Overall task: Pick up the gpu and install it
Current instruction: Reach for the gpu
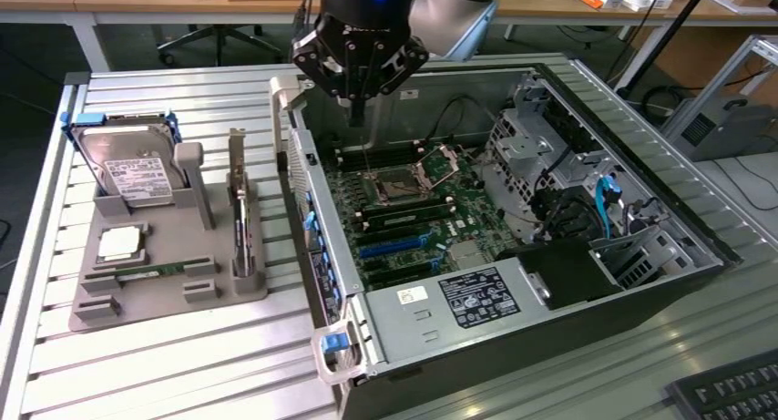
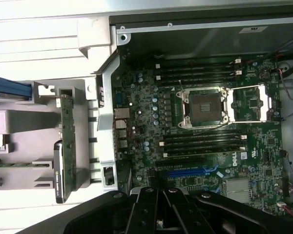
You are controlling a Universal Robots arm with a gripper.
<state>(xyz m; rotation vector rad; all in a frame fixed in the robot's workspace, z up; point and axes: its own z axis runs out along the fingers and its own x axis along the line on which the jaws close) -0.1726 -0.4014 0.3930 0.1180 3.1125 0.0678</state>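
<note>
A grey holder (image 1: 158, 297) on the ribbed table (image 1: 146, 365) carries a hard drive (image 1: 131, 176) in blue rails, a square chip (image 1: 122, 244), a memory stick (image 1: 146, 272) lying flat, and the gpu (image 1: 243, 221). The gpu stands on edge in its slot, on the side of the holder nearest the case (image 1: 584, 347). The case lies open with its board (image 2: 136, 97) facing up. Inside are a socket (image 2: 205, 107) with its frame swung open, memory slots (image 2: 200, 141), a blue slot (image 2: 185, 171), drive cages (image 1: 535, 138) and a power supply (image 1: 407, 315). The case wall (image 1: 310, 201) stands between the gpu and the board. The gripper (image 1: 355, 117) hangs above the board near that wall, jaws together and holding nothing, well apart from the gpu. The space over the board below it is open. "DELL" is printed on the board in the wrist view. Print on the hard drive and the power supply is too small to read
</note>
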